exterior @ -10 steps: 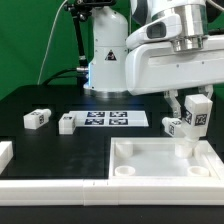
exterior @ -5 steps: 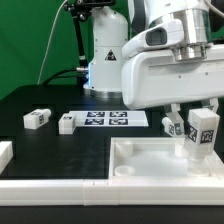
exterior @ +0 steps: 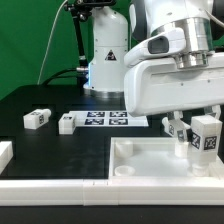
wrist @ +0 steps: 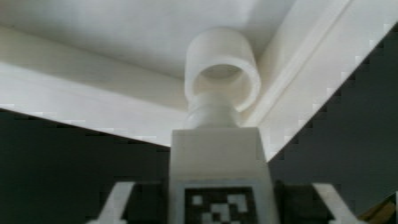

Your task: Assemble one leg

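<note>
The gripper is mostly in view below the arm's bulky wrist, and the wrist view shows its fingers (wrist: 118, 205) clamped on either side of one leg (exterior: 207, 138), its round end down over the tray-like panel (exterior: 150, 172) near a corner; contact cannot be made out. The panel runs off frame. Three more legs lie outside it: one (exterior: 172, 127) by the far rim and two (exterior: 37, 118) (exterior: 67, 123) beside the marker board (exterior: 108, 119).

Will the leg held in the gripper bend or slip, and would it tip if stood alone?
The leg looks like rigid plastic, so it probably will not bend. Its flat tagged sides should give the gripper a firm hold. Its narrow round end, seen in the wrist view, suggests it may tip if stood free.
</note>
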